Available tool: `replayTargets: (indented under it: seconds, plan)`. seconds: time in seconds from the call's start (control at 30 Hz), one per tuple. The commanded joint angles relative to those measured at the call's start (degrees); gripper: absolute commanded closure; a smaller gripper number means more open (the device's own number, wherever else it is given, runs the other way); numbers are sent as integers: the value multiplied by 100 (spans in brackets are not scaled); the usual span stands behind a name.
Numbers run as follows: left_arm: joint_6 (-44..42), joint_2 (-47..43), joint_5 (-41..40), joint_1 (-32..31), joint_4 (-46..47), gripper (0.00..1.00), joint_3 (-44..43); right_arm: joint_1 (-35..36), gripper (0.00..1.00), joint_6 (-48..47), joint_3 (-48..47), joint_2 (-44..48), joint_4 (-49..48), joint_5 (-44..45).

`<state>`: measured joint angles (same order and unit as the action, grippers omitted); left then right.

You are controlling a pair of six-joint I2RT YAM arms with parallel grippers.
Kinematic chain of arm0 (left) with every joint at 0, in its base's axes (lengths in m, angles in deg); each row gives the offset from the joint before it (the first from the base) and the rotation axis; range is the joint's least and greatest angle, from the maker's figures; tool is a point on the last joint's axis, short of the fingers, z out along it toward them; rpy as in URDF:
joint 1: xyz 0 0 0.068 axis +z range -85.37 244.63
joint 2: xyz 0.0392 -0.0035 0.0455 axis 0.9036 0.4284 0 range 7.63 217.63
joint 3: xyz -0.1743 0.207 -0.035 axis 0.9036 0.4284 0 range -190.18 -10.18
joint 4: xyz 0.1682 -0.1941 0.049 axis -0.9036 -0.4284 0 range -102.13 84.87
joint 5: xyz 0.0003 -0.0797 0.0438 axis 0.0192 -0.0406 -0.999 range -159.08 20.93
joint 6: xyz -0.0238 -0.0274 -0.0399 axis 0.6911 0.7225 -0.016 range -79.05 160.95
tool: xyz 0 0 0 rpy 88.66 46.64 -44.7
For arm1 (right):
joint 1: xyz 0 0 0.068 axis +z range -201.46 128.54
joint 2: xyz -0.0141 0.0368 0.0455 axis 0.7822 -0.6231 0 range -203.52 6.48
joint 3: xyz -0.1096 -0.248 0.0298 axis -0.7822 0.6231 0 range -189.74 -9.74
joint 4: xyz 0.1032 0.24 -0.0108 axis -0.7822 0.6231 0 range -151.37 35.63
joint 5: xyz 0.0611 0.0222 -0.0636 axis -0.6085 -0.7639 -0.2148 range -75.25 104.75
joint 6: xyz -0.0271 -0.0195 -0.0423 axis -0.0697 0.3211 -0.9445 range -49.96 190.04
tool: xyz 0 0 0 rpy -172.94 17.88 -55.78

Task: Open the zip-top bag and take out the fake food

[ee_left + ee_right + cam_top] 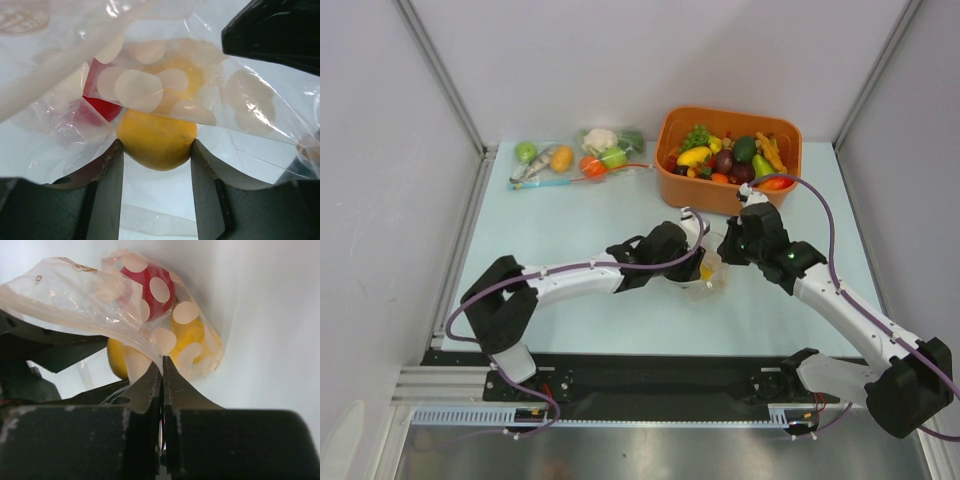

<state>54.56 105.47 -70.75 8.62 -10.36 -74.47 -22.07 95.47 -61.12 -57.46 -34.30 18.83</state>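
Your left gripper [156, 148] clamps yellow fruit [155, 131]; right gripper [162, 371] pinches zip-top bag [75, 295] film. Print on pale dot [22, 15] blurs, unreadable. Red fruit [145, 290] half hidden behind film.

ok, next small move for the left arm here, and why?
Probably draw the left gripper straight back without loosening it. Its jaws sit against both sides of a yellow fruit at the mouth of the zip-top bag, and the right gripper is shut on the film, so the bag should stay put while the fruit slides out.

One red fruit [150, 295], two yellow fruits [192, 335]
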Motion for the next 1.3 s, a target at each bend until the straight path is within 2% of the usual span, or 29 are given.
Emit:
replayTargets:
  seconds: [0.0, 0.13, 0.37, 0.5, 0.63, 0.9, 0.97, 1.0, 1.03, 1.07, 1.27]
  plan:
    - [256, -502, 448, 116, 365, 100, 153, -30, 100, -56, 48, 101, -176, 102]
    - [440, -844, 904, 248, 680, 100, 347, -38, 100, -82, 57, 128, -149, 120]
    - [731, -1249, 1581, 696, 690, 100, 584, -38, 100, -91, 66, 172, -114, 181]
    - [819, -1443, 1521, 898, 796, 100, 848, -21, 100, -82, 93, 163, -123, 137]
    - [547, -1172, 1450, 925, 673, 100, 857, 32, 100, -126, 93, 84, -176, 102]
    - [520, -354, 1635, 890, 857, 99, 558, 146, 100, -144, 127, -127, -149, 67]
    - [503, -222, 1617, 890, 814, 90, 462, 129, 100, -161, 163, -145, -184, 67]
    - [494, -204, 1609, 890, 761, 76, 427, 120, 100, -161, 180, -162, -176, 50]
    - [450, -195, 1609, 881, 717, 70, 400, 111, 100, -161, 207, -171, -176, 32]
    - [441, -213, 1591, 881, 708, 57, 391, 120, 100, -153, 233, -206, -193, 14]
    - [327, -450, 1223, 732, 350, 41, 225, 111, 100, -179, 207, -285, -228, -30]
